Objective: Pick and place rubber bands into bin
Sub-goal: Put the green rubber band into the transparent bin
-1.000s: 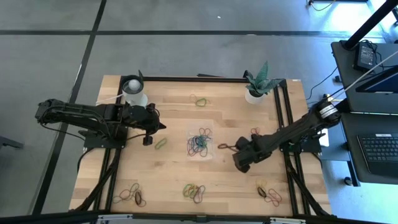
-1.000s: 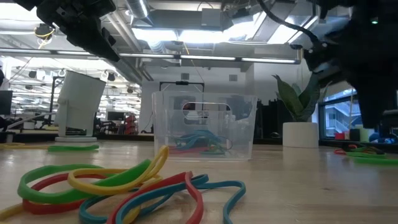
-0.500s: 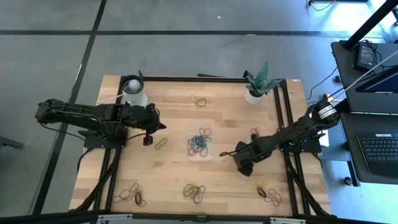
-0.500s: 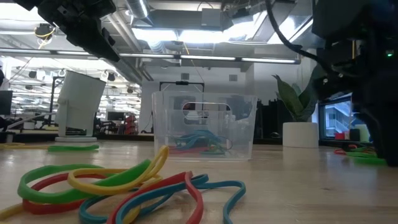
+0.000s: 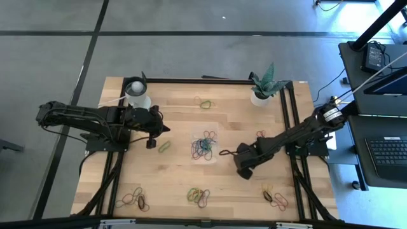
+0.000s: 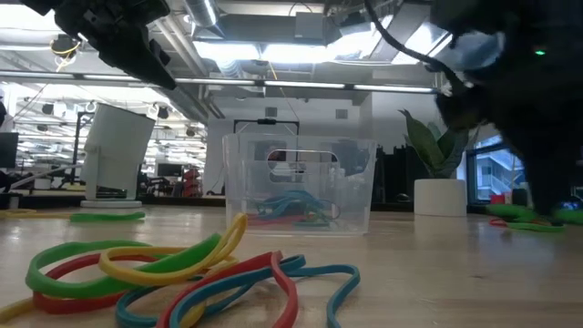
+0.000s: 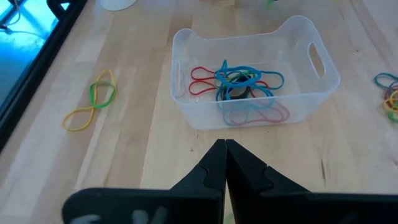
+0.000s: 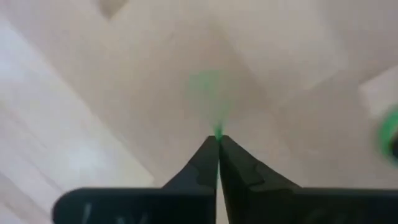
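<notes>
The clear bin [image 5: 205, 145] stands mid-table with several coloured rubber bands [image 7: 239, 84] inside; it also shows in the low view [image 6: 299, 187]. My right gripper [image 5: 235, 157] points down just right of the bin, shut on a green rubber band [image 8: 217, 129]. A dark loop [image 5: 224, 153] shows beside it toward the bin. My left gripper [image 5: 165, 129] hangs shut and holding nothing above the table left of the bin, its tips [image 7: 225, 149] aimed at it. Loose bands lie near the bin [image 5: 165, 147] and along the near edge [image 5: 199, 196]. My right gripper pinches a green rubber band [image 8: 217, 130] between its two fingertips, coming from above with the fingers pointing down. Only a short green bit shows at the tips; the band beyond them is a blur over the wood, so how it hangs cannot be told.
A white cup [image 5: 137, 94] stands at the far left and a potted plant [image 5: 262, 95] at the far right. More band heaps lie at the near left [image 5: 135, 198], near right [image 5: 275, 196], far middle [image 5: 205, 102] and right of the bin [image 5: 261, 135].
My right gripper has shifted a little toward the table's left, closer to the bin, and the cable loop beside it has moved with it. My left arm has kept still.
</notes>
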